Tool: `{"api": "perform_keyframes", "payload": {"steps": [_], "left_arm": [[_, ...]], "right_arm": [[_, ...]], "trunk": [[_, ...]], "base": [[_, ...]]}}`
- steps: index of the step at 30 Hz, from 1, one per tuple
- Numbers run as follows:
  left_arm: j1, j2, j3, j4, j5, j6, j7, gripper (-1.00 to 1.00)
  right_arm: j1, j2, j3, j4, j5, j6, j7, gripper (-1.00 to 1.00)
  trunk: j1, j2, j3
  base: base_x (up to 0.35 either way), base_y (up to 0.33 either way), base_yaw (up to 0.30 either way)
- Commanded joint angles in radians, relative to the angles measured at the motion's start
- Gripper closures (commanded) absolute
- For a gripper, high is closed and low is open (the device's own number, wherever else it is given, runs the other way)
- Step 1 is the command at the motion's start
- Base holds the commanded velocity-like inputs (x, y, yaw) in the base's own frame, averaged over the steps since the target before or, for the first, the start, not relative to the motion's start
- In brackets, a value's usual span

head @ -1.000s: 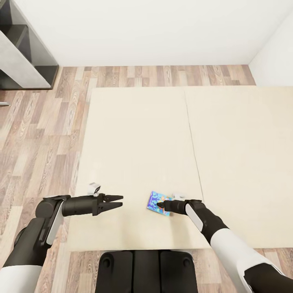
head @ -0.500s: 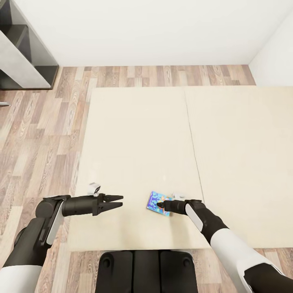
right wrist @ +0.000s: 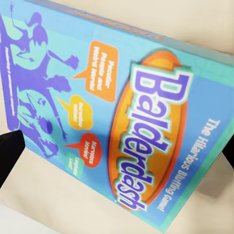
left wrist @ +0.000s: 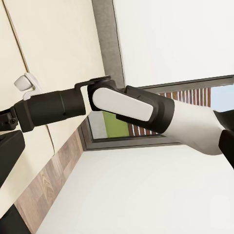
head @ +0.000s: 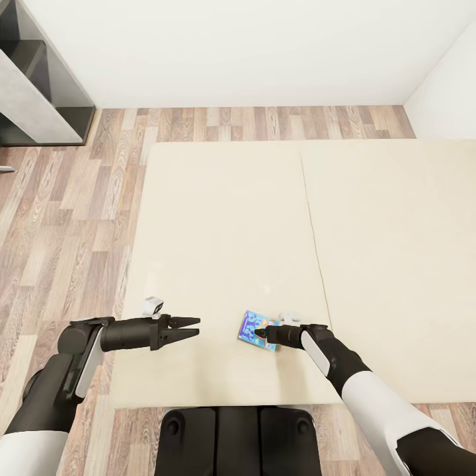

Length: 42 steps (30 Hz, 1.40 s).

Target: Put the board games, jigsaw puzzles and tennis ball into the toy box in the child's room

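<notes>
Blue board game (head: 252,328) part-hidden by right fingers (head: 261,332)

**Layout over the bed**

A small board game (head: 252,328) is laid flat on the bed (head: 218,225), close to its near edge and just left of the seam between the two mattress parts. The right gripper (head: 262,334) is placed at the game's right side, the left gripper (head: 192,326) well to its left. A shelving unit (head: 36,86) is set on the floor (head: 66,218) at far left, against the wall (head: 251,46) behind the bed.
</notes>
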Motion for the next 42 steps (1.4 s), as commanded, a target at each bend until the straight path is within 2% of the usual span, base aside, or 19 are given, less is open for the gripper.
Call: {"api": "perform_keyframes", "payload": {"steps": [1,23,31,42], "left_arm": [[0.000,0.000,0.000,0.000,0.001,0.011,-0.003,-1.00],[0.000,0.000,0.000,0.000,0.001,0.011,-0.001,-1.00],[0.000,0.000,0.000,0.006,0.001,0.011,-0.002,-1.00],[0.000,0.001,0.003,0.009,0.002,0.009,-0.003,-1.00]], "right_arm": [[0.000,0.000,0.001,-0.001,0.001,0.004,0.002,-1.00],[-0.001,0.000,0.000,-0.006,0.001,-0.012,0.002,-1.00],[0.000,-0.001,0.001,-0.044,0.001,-0.036,0.002,-1.00],[0.000,0.000,0.005,-0.050,0.001,-0.041,0.002,-1.00]], "trunk": [[0.001,-0.002,-0.001],[0.001,-0.002,-0.001],[0.001,-0.002,-0.001],[0.001,-0.002,-0.001]], "base": [[0.000,0.000,0.000],[0.000,0.000,0.000],[0.000,0.000,0.000],[0.000,0.000,0.000]]}}
